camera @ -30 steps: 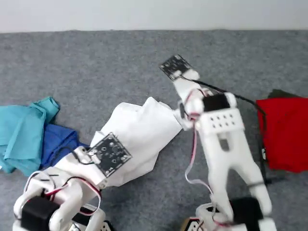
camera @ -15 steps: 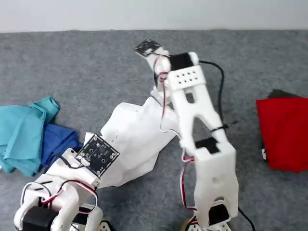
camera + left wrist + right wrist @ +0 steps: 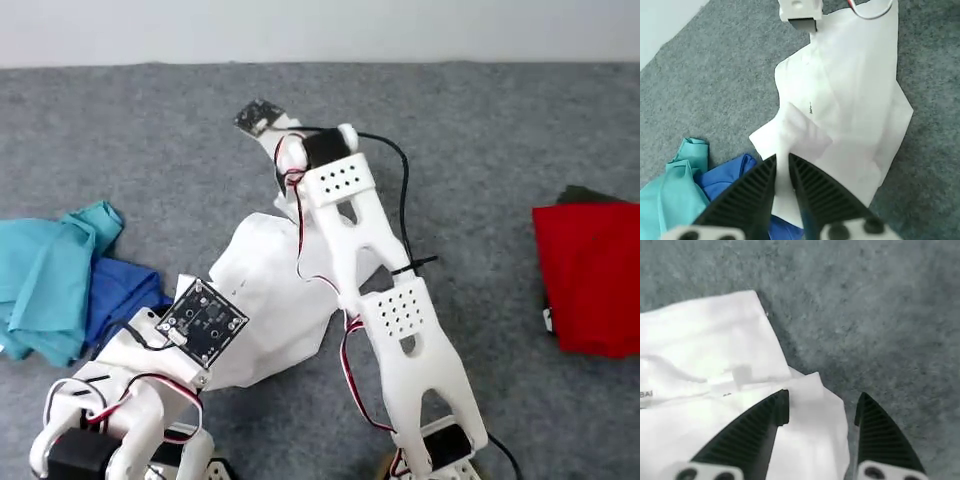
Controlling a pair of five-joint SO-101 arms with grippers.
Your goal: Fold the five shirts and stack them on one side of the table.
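White shirt (image 3: pixel 270 290) lies mid-frame on the worktop (image 3: pixel 150 130), partly hidden by both arms. Left end effector (image 3: pixel 782 172) pinches its cloth; right end effector (image 3: pixel 822 402) gapes wide over 1 corner.

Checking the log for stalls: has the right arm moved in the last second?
Yes. The right arm swung left, away from the red shirt, out over the white shirt.
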